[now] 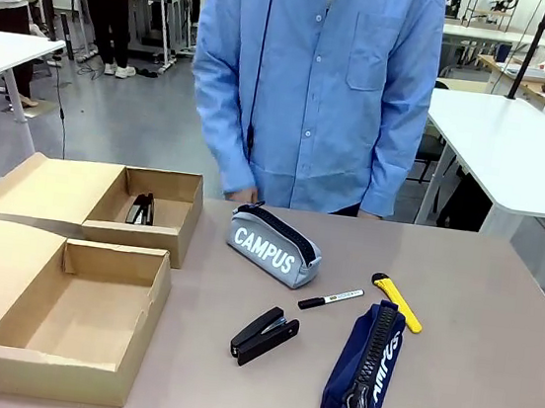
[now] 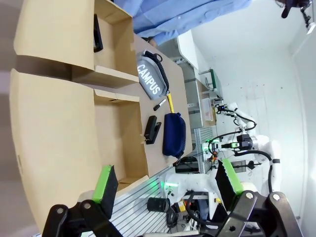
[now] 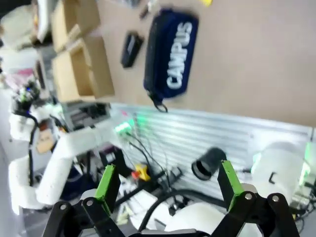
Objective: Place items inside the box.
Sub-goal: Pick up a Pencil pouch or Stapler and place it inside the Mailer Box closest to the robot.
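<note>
The open cardboard box point(image 1: 62, 375) sits empty at the near left of the table point(image 1: 488, 390), its lid flap folded out, while all five items lie outside it. The navy pencil case point(image 1: 368, 360), by the robot's edge right of centre, and the grey "CAMPUS" pencil case point(image 1: 272, 246), at the far middle in front of the person, look soft and light. Both are likely to sag and are best pinched across the narrow body at mid-length. The black stapler point(image 1: 264, 335), between the box and the navy case, seems rigid and heavier; a grasp across its sides should hold. The yellow utility cutter point(image 1: 397, 301), just beside the navy case's far end, and the marker pen point(image 1: 330, 299) are slim, hard and apt to slip or roll, so they call for a central pinch. The left gripper point(image 2: 167, 180) and right gripper point(image 3: 168, 177) hang clear of the table, jaws spread wide, holding and touching nothing.
</note>
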`<state>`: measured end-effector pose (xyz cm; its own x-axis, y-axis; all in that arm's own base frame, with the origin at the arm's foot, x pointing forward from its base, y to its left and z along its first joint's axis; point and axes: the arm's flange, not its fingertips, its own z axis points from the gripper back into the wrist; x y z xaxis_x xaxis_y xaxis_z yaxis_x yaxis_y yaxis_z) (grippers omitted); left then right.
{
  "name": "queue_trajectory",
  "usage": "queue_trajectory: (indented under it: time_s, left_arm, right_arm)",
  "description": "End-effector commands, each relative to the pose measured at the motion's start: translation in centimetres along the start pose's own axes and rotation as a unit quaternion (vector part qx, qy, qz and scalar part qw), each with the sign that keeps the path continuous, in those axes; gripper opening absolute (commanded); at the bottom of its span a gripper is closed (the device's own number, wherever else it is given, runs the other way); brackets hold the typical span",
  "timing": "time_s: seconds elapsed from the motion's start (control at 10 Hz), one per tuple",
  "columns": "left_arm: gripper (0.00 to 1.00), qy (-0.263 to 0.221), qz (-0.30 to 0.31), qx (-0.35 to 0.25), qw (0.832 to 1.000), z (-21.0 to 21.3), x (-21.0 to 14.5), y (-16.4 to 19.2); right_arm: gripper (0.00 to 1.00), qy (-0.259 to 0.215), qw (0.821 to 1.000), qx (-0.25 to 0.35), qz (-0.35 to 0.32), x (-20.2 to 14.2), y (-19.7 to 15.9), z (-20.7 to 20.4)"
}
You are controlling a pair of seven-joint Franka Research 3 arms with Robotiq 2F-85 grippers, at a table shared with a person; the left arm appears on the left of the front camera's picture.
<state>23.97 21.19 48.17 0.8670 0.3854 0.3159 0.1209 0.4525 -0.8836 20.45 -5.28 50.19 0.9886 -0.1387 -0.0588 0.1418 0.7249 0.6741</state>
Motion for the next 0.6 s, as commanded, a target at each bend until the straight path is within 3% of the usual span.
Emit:
queue_trajectory:
  time_s: [0.0,0.1,0.2,0.3,0.5]
  left_arm:
    - [1.0,-0.007,-0.01,-0.014,1.0,0.1,0.1,-0.2]
    - [1.0,-0.007,-0.01,-0.014,1.0,0.1,0.1,-0.2]
    - [1.0,-0.007,-0.01,-0.014,1.0,0.1,0.1,-0.2]
    - [1.0,-0.007,-0.01,-0.014,1.0,0.1,0.1,-0.2]
    - [1.0,-0.007,-0.01,-0.014,1.0,0.1,0.1,-0.2]
  right_arm:
    - [1.0,0.004,0.998,-0.02,0.054,-2.7,-0.2,-3.3]
    - [1.0,0.0,1.0,0.0,0.0,0.0,0.0,0.0]
    - [1.0,0.0,1.0,0.0,0.0,0.0,0.0,0.0]
    - [1.0,0.018,0.999,-0.024,0.02,-0.5,1.5,-1.1]
    - [1.0,0.113,0.991,-0.059,-0.041,1.7,3.6,-7.5]
